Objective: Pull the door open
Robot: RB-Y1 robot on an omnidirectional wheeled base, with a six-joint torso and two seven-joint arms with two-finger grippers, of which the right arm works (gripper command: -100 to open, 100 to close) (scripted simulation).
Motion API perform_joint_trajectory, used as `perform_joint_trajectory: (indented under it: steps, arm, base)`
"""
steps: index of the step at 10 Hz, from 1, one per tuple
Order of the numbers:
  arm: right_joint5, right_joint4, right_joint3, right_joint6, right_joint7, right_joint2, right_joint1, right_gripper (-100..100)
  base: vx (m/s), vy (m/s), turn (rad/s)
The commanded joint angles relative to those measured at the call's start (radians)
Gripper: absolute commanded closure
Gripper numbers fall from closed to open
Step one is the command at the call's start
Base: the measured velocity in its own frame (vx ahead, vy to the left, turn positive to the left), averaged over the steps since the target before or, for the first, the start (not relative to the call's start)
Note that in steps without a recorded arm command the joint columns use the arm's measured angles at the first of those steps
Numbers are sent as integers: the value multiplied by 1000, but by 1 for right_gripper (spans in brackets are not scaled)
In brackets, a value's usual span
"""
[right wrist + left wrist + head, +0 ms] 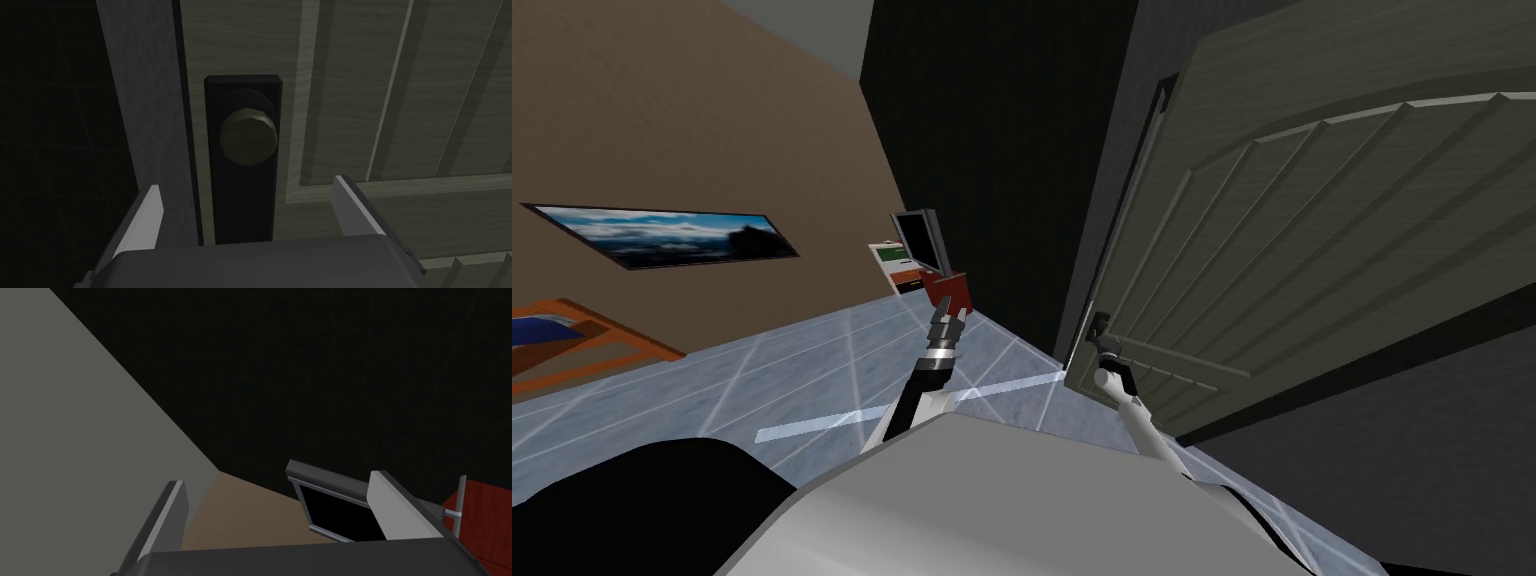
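One knob point(248, 136) on door point(350, 75); its dark plate point(243, 200) is partly hidden by R gripper point(247, 195), fingers spread, near knob. L gripper point(277, 483) spread too.

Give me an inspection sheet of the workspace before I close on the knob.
Surface: blue-grey tiled floor.
Job's things: olive panelled door; round knob on dark backplate.
Clutter: monitor and red object ahead of the left arm.
End effectors: right end effector open, aimed at the knob, fingers not touching it; left end effector open, empty.
Cables: nothing seen.
Surroundings: brown wall, framed landscape picture, orange wooden furniture.
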Motion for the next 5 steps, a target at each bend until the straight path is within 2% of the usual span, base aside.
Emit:
perform_joint_trajectory:
  steps: [1,5]
  arm:
    - [-4,5,-7,-1,-12,-15,0,-100]
    - [-11,15,-21,-10,-45,-55,14,-100]
  base:
    - [192,-38,100]
    - [185,-53,80]
